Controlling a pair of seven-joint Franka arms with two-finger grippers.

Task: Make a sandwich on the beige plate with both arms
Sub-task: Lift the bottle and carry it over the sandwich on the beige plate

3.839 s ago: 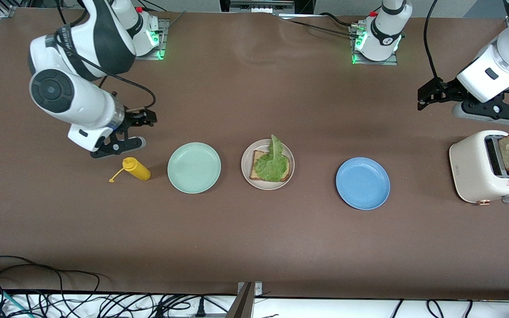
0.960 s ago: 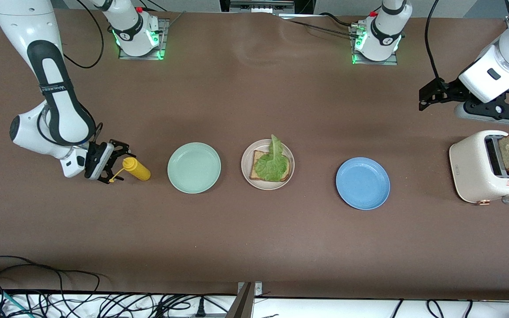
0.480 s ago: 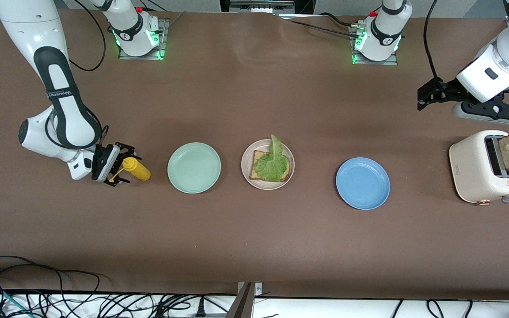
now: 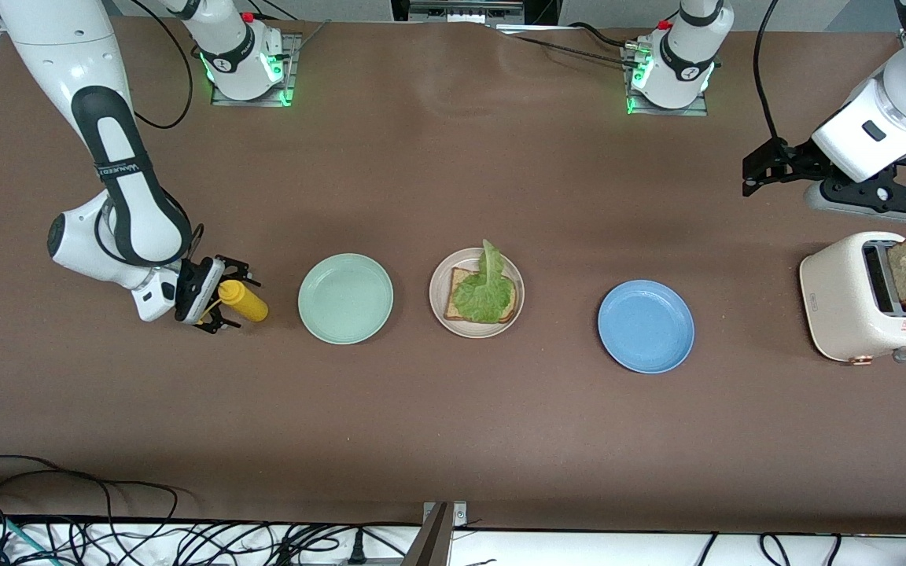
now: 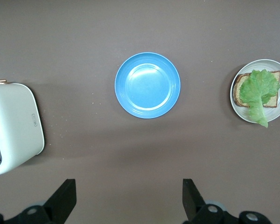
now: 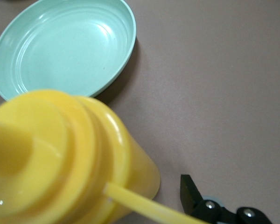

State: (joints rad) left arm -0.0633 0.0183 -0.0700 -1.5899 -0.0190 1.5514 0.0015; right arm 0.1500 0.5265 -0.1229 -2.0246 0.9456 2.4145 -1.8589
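Three plates on the table: mint green plate, beige plate, blue plate. Two bread slices: one on the beige plate under one lettuce leaf, one in the toaster. Right end effector released, jaws straddling one standing yellow bottle. Left end effector released, waiting above the table near the toaster.

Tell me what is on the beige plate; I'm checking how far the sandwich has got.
On the beige plate lies one bread slice with a lettuce leaf on top. The leaf covers most of the slice; no second slice is on it.
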